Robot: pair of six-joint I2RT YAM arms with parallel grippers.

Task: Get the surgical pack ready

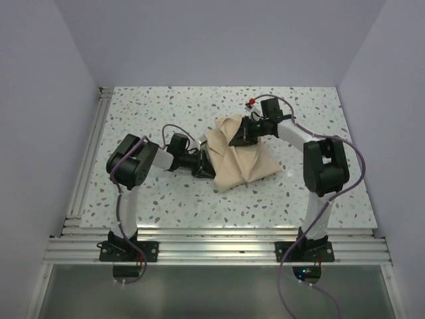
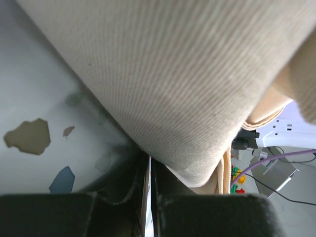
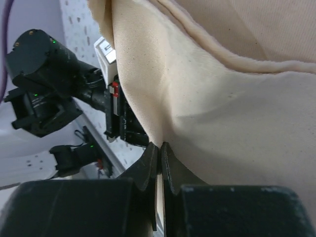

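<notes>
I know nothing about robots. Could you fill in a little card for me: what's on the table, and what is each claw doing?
Item: beige wrap sheet, folded into a loose bundle on the speckled table
Left gripper: shut on the wrap sheet's left edge
Right gripper: shut on a fold at the wrap sheet's far side
Contents: nothing visible besides cloth in any view

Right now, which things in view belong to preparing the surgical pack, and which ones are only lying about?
Belong to the job: beige wrap sheet, folded into a bundle; left jaws and right jaws, both shut on it.
Only lying about: coloured bits in the left wrist view, too blurred to name.
</notes>
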